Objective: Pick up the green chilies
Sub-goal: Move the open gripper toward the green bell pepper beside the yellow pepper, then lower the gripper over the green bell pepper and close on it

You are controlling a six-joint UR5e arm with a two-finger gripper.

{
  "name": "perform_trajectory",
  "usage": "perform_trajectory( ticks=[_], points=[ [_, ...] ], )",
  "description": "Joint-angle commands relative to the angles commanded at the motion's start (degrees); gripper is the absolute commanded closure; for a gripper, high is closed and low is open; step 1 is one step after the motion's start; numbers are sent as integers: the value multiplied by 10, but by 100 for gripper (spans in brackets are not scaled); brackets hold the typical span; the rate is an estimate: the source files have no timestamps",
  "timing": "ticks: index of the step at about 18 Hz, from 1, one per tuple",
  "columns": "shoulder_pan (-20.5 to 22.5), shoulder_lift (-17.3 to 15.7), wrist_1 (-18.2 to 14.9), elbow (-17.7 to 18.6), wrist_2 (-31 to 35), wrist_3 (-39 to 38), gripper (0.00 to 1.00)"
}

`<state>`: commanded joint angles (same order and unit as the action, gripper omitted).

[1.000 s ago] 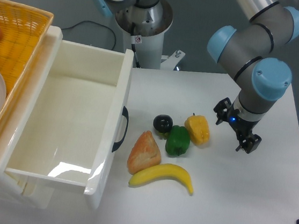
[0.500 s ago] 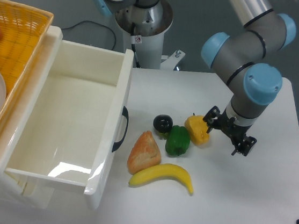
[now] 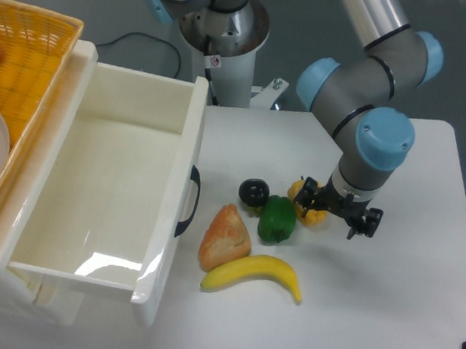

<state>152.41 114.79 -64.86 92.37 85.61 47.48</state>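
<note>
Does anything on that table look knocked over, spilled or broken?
Nothing stands out. The green chilies, yellow pepper, black fruit, bread and banana lie intact in a tight cluster; the hand hangs over the yellow pepper.

Dark-green chilies (image 3: 277, 219), yellow pepper (image 3: 314, 213), yellow banana (image 3: 253, 275).

No readable text anywhere. Only sign-like mark was a small round red-and-white sticker (image 3: 215, 61) on the robot base column (image 3: 230, 52), prob. a warning symbol, too small to make out. No labels, brands or nos. on other items.
</note>
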Motion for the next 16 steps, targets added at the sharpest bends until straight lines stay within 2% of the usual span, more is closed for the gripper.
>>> perform_trajectory(
  ticks=[4, 8, 16],
  points=[
    [-7, -2, -1, 20, -22, -62, 0],
    [-9, -13, -2, 47, -41, -69, 0],
    [-20, -11, -4, 57, -39, -81, 0]
  ],
)
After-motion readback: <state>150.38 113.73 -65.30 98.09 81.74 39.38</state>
